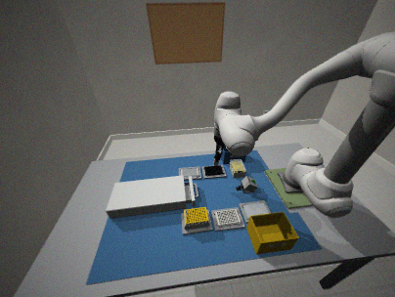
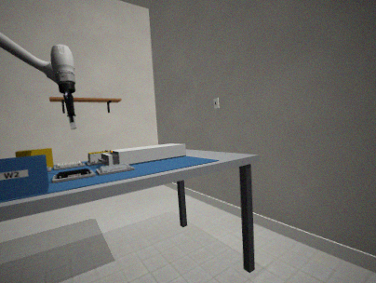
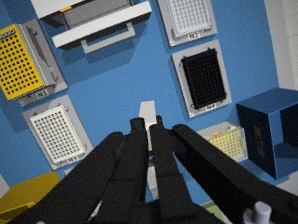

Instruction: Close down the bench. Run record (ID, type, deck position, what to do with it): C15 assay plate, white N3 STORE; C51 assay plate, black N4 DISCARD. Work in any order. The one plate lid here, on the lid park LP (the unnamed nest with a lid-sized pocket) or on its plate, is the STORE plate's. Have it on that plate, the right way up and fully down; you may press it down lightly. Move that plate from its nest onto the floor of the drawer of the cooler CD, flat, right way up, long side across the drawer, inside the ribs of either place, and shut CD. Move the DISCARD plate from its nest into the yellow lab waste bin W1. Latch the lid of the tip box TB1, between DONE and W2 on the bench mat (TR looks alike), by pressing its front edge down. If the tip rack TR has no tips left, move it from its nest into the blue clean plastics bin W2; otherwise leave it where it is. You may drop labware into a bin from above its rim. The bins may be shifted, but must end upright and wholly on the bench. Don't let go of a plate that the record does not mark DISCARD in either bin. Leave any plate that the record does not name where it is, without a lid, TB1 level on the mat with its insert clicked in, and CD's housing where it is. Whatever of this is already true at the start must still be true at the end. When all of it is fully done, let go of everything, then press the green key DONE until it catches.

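My pincer (image 3: 148, 131) hangs high above the blue mat (image 1: 147, 244), fingers pressed together with nothing between them, pointing straight down.

Going left to right in my wrist view: the yellow tip rack (image 3: 17, 62) sits in its nest at the far left edge. Just below it the white perforated plate (image 3: 56, 134) lies flat in its own nest, and a corner of the yellow bin (image 3: 22, 197) shows at the bottom left.

Further right, at the top, the cooler drawer (image 3: 95, 22) stands pulled open, its handle bar (image 3: 107, 40) facing the mat. Right of it another pale gridded plate (image 3: 189, 15) rests in a labelled nest.

Below that, the black assay plate (image 3: 204, 80) lies flat in its nest, a little right of my fingertips. Lower right, a small box with a yellow insert (image 3: 227, 142) sits on the mat, just beside the blue bin (image 3: 267, 130), which stands upright at the right edge.

From the top view, the worktop (image 1: 64, 234) carries 1 more empty-looking pale nest (image 1: 254, 209) next to the yellow bin, and a small grey block (image 1: 249, 184) tilted on the mat.
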Robot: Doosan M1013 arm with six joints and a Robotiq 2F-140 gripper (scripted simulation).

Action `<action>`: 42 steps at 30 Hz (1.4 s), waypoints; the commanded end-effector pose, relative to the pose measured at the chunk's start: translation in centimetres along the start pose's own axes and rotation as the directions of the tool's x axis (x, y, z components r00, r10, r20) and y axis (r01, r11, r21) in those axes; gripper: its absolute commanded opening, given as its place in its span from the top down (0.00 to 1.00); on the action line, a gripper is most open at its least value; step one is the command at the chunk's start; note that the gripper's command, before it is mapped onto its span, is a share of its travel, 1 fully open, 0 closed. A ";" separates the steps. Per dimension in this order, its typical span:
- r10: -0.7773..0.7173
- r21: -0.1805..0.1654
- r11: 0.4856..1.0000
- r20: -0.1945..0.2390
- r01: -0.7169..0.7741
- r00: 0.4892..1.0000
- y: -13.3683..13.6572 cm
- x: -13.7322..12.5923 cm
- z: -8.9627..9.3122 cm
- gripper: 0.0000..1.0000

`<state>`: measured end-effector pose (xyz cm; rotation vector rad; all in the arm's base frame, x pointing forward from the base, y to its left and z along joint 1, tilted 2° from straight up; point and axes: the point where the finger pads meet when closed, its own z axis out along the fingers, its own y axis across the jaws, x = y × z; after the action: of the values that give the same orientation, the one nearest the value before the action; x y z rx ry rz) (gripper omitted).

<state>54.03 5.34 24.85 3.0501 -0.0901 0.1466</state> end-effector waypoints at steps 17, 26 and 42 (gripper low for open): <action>-0.215 0.132 0.970 0.060 0.206 0.975 -0.6 -7.5 -0.8 1.00; -0.215 0.132 0.970 0.060 0.206 0.975 -0.7 -7.9 -0.9 1.00; -0.227 0.133 0.967 0.058 0.218 0.972 -1.5 -4.7 1.4 0.13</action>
<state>48.73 6.90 23.37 3.1610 0.2675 0.0252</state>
